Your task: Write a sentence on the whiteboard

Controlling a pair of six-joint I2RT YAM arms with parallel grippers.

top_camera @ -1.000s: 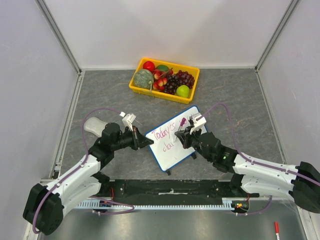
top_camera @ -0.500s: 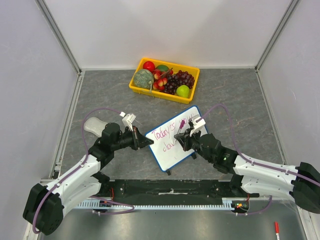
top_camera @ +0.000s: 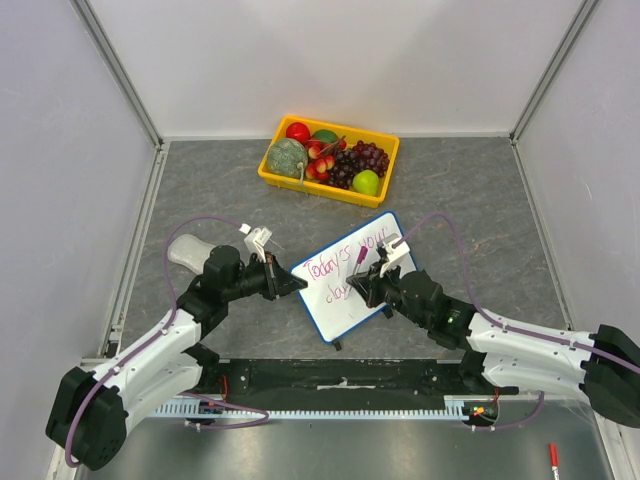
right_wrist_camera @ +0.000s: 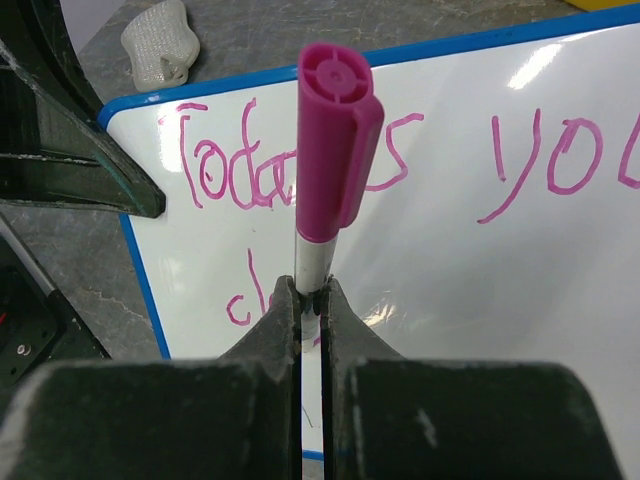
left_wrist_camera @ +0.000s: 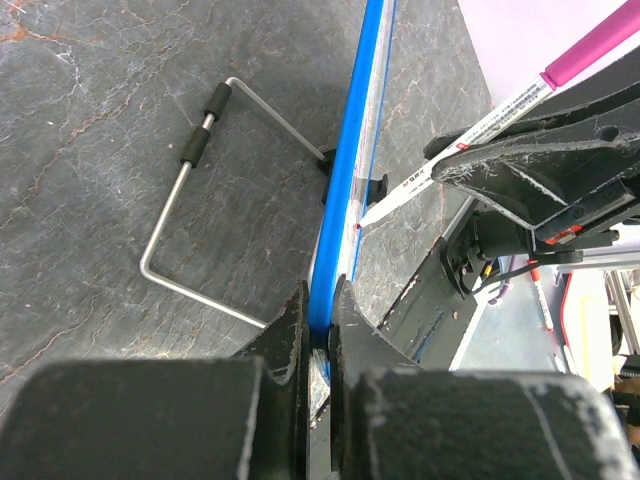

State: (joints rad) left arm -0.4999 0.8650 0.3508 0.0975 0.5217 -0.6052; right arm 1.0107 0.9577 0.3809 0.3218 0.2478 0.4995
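The whiteboard, white with a thin blue rim, stands tilted in the middle of the table. The sentence is in pink cursive, "Today's your" with a few letters on a second line. My left gripper is shut on the board's left rim. My right gripper is shut on a pink-capped marker, held over the second line. In the right wrist view the marker stands in front of the writing. In the left wrist view its tip is at the board face.
A yellow fruit basket with fruit stands behind the board. A pale mesh pad lies at the left, also in the right wrist view. The board's wire stand rests on the table. A red pen lies near right.
My right gripper with the marker has moved slightly down the board. The left gripper and the board have not moved.
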